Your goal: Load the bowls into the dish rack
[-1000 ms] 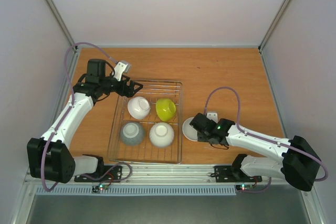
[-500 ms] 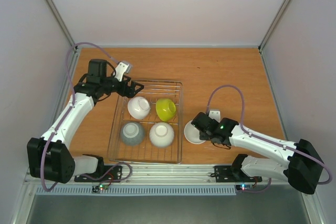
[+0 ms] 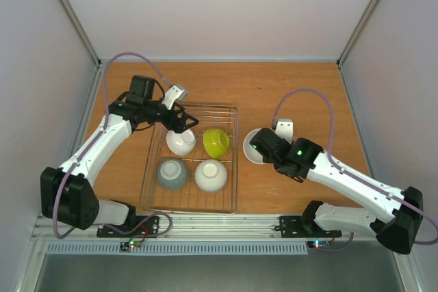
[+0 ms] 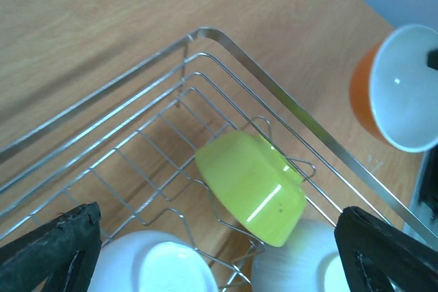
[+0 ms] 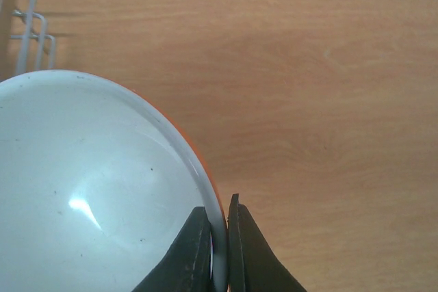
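I see the R gripper (image 5: 217, 237) clamped on the rim of the orange bowl (image 5: 102, 189), one finger inside, one outside. In top view this bowl is centre-right of frame, tilted, just beside the dish rack (image 3: 236, 169) right edge, outside it. L gripper (image 3: 183, 124) has jaws spread wide, holding nothing, over the white bowl (image 3: 179, 144) at rack upper left. Also in rack: yellow-green bowl (image 3: 215, 141) upper right, tilted; grey bowl (image 3: 172, 173) lower left; 2nd white bowl (image 3: 210, 175) lower right.
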### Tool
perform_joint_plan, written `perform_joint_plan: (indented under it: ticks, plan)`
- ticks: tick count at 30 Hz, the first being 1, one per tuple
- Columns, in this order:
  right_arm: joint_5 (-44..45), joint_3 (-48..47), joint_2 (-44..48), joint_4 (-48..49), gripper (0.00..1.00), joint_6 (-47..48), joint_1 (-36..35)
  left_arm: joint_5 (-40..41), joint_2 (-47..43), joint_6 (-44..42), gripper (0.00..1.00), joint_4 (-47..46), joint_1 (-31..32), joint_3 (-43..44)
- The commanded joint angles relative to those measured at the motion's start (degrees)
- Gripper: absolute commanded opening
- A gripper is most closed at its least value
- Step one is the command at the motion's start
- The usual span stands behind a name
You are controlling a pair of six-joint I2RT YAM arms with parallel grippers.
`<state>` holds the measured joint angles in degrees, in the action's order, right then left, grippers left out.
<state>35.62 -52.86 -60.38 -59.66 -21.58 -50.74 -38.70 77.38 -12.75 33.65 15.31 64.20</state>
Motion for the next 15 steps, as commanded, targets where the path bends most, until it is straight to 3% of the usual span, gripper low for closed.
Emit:
perform_joint_plan:
  ticks: [1, 15]
  plan:
    - [1.0, -5.4, -5.3, 5.6, 0.01, 6.4, -0.7, -5.3, 2.1, -3.9, 0.93, 4.9, 1.8, 2.9]
    - [0.6, -20.6, -20.5, 12.1, 0.01, 15.1, -5.4, -2.7, 4.6, -5.0, 0.91, 4.3, 11.1, 3.1]
